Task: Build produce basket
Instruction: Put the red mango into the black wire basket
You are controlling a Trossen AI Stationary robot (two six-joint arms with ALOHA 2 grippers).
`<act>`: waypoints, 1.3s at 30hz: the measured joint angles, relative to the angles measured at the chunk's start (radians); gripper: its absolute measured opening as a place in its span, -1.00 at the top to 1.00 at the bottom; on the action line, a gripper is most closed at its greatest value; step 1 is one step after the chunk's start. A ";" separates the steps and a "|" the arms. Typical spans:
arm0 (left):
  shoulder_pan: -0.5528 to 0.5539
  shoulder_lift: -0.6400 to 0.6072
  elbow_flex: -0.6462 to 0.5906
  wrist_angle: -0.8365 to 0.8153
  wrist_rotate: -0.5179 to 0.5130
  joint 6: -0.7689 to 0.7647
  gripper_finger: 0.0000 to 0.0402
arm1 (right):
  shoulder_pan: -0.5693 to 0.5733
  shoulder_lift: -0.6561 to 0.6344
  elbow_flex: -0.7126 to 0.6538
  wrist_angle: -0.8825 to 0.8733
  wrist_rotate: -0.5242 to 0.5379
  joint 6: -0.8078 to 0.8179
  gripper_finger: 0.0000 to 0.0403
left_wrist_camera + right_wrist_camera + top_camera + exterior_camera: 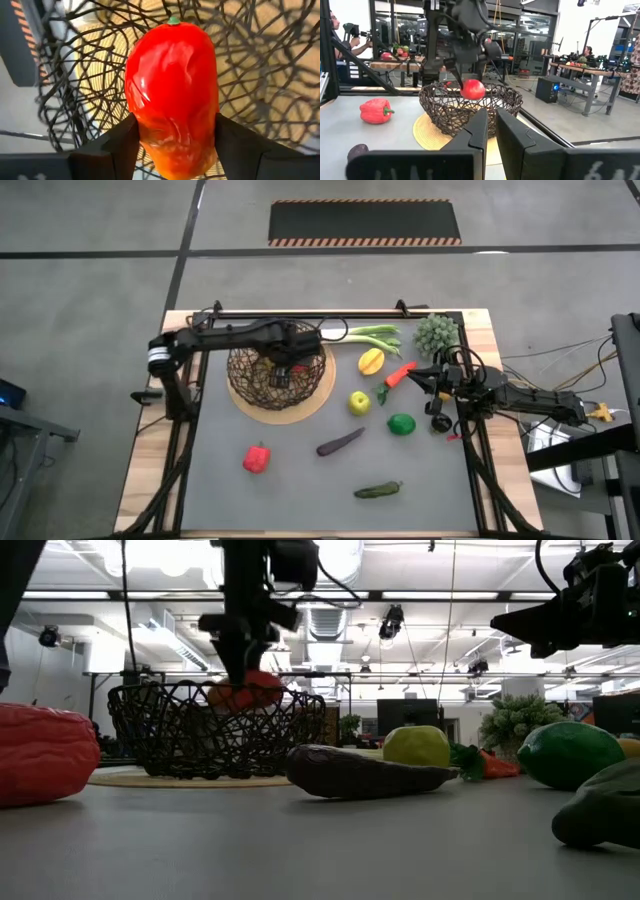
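The dark wire basket (262,388) stands on its tan base disc at the table's far left. My left gripper (289,368) hangs over it, shut on a red pepper (172,95), which also shows in the low view (246,692) and the right wrist view (472,89) at rim height. My right gripper (490,131) is shut and empty, raised above the table at the right (420,376), next to a carrot (399,374). Leek (375,335), lemon (371,361), green apple (359,402), lime (401,423), eggplant (340,443), a second red pepper (257,457) and cucumber (378,490) lie on the table. My left gripper pinches the red pepper between its two fingers, on the two sides of the end away from the stem (145,140). The fingers come from above, pointing down. The pepper hangs stem end down, partly inside the basket and clear of its base.
A spiky grey-green plant (437,332) stands at the far right corner. The grey mat's near left part lies bare around the second pepper. People and workbenches show in the room beyond the table.
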 joint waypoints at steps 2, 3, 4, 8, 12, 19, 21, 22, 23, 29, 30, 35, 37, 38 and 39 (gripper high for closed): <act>0.019 0.026 0.000 0.006 0.000 0.039 -0.01 | 0.000 0.000 0.000 0.000 0.000 0.000 0.87; 0.030 0.038 -0.001 0.009 0.000 0.050 -0.01 | 0.000 0.000 0.000 0.000 0.000 0.000 0.87; 0.040 0.050 -0.002 0.010 0.000 0.063 -0.01 | 0.000 0.000 0.000 0.000 0.000 0.000 0.87; 0.076 0.081 -0.007 0.011 -0.004 0.106 -0.01 | 0.000 0.000 0.000 0.000 0.000 0.001 0.87; 0.114 0.096 -0.009 0.025 -0.002 0.122 -0.01 | 0.000 0.000 0.000 -0.001 0.000 0.002 0.87; 0.188 0.095 -0.038 0.069 0.010 0.122 -0.01 | 0.000 0.000 0.000 -0.008 0.000 0.003 0.87; 0.207 0.093 -0.058 0.076 0.012 0.123 -0.01 | 0.000 0.000 0.000 -0.014 0.000 0.003 0.87; 0.216 0.093 -0.071 0.085 0.012 0.123 -0.01 | 0.000 0.000 0.000 -0.014 0.000 0.003 0.87; 0.222 0.093 -0.082 0.099 0.013 0.123 -0.01 | 0.000 0.000 0.000 -0.014 0.000 0.003 0.87; 0.243 0.093 -0.127 0.162 0.019 0.132 -0.01 | 0.000 0.000 0.000 -0.015 0.000 0.000 0.87; 0.245 0.093 -0.132 0.164 0.018 0.133 -0.01 | 0.000 0.000 0.000 -0.015 0.000 0.000 0.87; 0.250 0.093 -0.151 0.171 0.009 0.146 -0.01 | 0.000 0.000 0.000 -0.015 0.000 0.000 0.87; 0.249 0.093 -0.152 0.174 0.009 0.147 -0.01 | 0.000 0.000 0.000 -0.015 0.000 0.000 0.87; 0.249 0.093 -0.152 0.176 0.009 0.147 -0.01 | 0.000 0.000 0.000 -0.015 0.000 0.000 0.87; 0.249 0.093 -0.152 0.180 0.008 0.146 -0.01 | 0.000 0.000 0.000 -0.015 0.000 0.000 0.87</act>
